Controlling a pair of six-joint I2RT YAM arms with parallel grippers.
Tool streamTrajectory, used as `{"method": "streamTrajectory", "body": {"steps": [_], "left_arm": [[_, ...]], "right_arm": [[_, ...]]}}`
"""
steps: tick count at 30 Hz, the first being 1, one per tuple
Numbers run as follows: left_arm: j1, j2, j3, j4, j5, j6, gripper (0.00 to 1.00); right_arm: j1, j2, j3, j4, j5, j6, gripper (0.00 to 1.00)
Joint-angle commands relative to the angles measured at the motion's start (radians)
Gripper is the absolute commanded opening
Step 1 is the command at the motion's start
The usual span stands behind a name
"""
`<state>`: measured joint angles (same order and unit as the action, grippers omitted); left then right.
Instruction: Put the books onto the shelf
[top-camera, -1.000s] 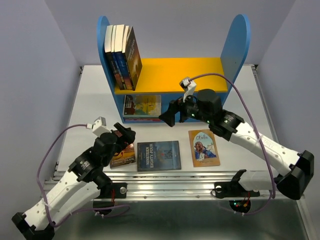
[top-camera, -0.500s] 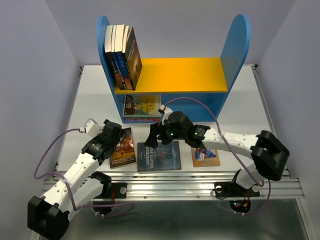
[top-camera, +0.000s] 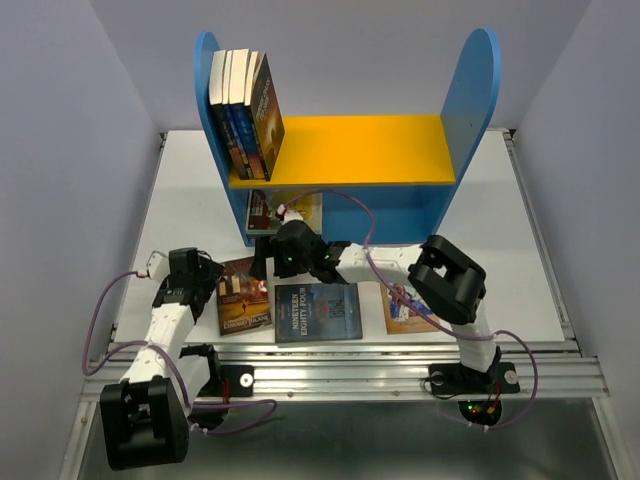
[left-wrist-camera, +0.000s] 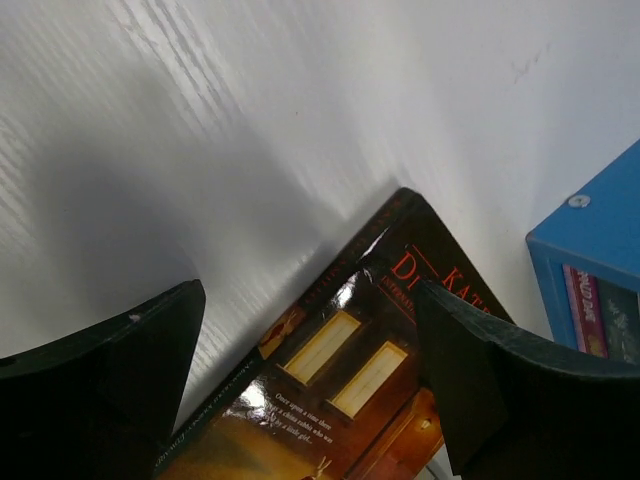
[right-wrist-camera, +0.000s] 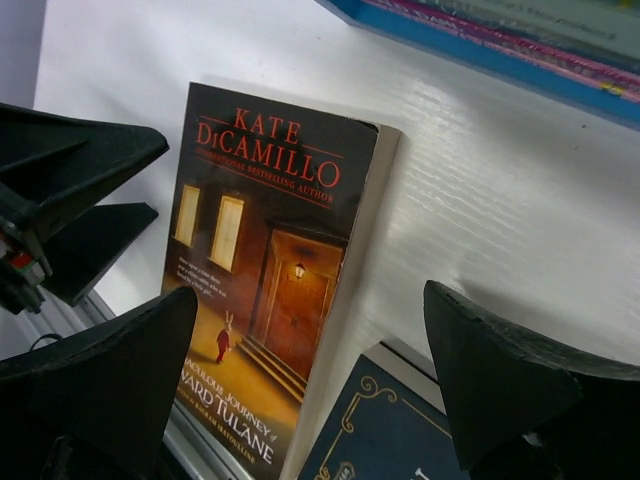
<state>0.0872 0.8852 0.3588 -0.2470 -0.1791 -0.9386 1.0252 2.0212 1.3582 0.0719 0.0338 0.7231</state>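
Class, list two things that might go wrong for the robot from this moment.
The left claw and right claw, both open, crowd the same brown book and may collide. It lies flat on the table, so a claw may shove it against the blue book instead of gripping.

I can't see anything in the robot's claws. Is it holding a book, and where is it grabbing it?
Nothing is held. The left gripper and right gripper are both open, near the dark brown book, which lies flat.
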Motion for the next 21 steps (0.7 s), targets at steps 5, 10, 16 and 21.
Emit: {"method": "streamTrajectory", "body": {"steps": [5, 10, 16, 21], "left_arm": [[0.009, -0.002, -0.046, 0.133, 0.136, 0.077, 0.73], [0.009, -0.011, -0.047, 0.129, 0.147, 0.07, 0.57], [0.009, 0.014, -0.038, 0.129, 0.17, 0.075, 0.36], [0.009, 0.011, -0.044, 0.133, 0.173, 0.072, 0.33]], "right_arm": [[0.041, 0.119, 0.166, -0.058, 0.046, 0.055, 1.0], [0.076, 0.16, 0.214, -0.112, 0.072, 0.094, 0.97], [0.085, 0.195, 0.248, -0.13, 0.029, 0.134, 0.86], [0.094, 0.165, 0.278, -0.09, 0.008, 0.11, 0.73]]}}
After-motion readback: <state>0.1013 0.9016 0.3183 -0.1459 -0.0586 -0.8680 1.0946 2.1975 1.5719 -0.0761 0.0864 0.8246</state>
